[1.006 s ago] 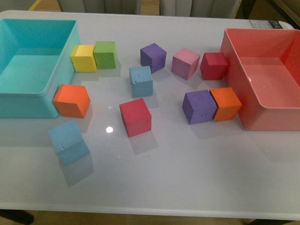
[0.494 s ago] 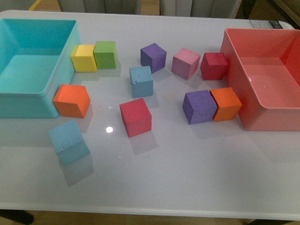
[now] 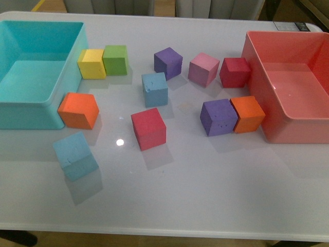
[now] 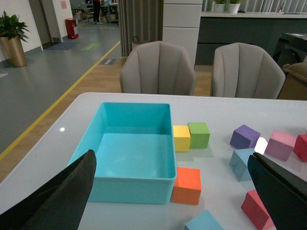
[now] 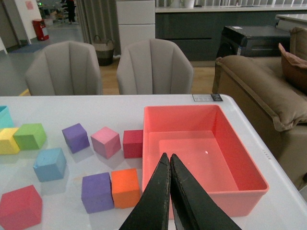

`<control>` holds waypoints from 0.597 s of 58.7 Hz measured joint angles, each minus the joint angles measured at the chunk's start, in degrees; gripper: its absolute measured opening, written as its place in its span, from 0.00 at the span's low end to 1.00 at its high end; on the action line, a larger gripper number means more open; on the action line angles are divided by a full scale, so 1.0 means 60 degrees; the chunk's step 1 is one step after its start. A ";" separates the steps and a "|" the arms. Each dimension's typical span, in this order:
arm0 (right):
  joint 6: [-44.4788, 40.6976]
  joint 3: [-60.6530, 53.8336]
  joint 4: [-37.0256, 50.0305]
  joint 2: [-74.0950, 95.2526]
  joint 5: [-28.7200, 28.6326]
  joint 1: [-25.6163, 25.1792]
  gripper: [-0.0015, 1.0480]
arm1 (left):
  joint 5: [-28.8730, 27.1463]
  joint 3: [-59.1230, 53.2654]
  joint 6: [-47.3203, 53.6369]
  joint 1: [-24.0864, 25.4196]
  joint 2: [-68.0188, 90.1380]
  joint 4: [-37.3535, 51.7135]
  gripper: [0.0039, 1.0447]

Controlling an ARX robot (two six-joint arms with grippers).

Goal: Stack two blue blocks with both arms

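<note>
Separating blue blocks (image 3: 154,89) (image 3: 75,155): red cube (image 3: 148,128) (orange cube (image 3: 78,110))

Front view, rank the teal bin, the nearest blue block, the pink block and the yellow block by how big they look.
1. teal bin
2. nearest blue block, probably only because it sits closer
3. pink block and yellow block: look alike, not ranked

Eleven cubes (image 3: 148,128) (image 3: 75,155) (image 3: 154,89) (image 3: 78,110) (image 3: 91,64) (image 3: 115,59) (image 3: 168,63) (image 3: 203,69) (image 3: 235,72) (image 3: 218,117) (image 3: 248,113), two bins (image 3: 25,116) (image 3: 295,131)
</note>
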 joint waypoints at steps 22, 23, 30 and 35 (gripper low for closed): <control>0.0000 0.0004 -0.2065 -0.1738 -0.0011 0.0000 0.02 | 0.0004 0.0000 0.0004 0.0000 0.0000 0.0000 0.92; 0.0004 0.0004 -0.2186 -0.1858 -0.0011 0.0000 0.02 | 0.0000 0.0000 0.0004 0.0000 0.0000 0.0000 0.92; 0.0000 0.0004 -0.2455 -0.2397 -0.0007 0.0000 0.02 | 0.0004 0.0000 0.0004 0.0000 0.0000 0.0000 0.92; 0.0000 0.0004 -0.2466 -0.2415 -0.0007 0.0000 0.02 | 0.0004 0.0000 0.0000 0.0000 0.0000 0.0000 0.92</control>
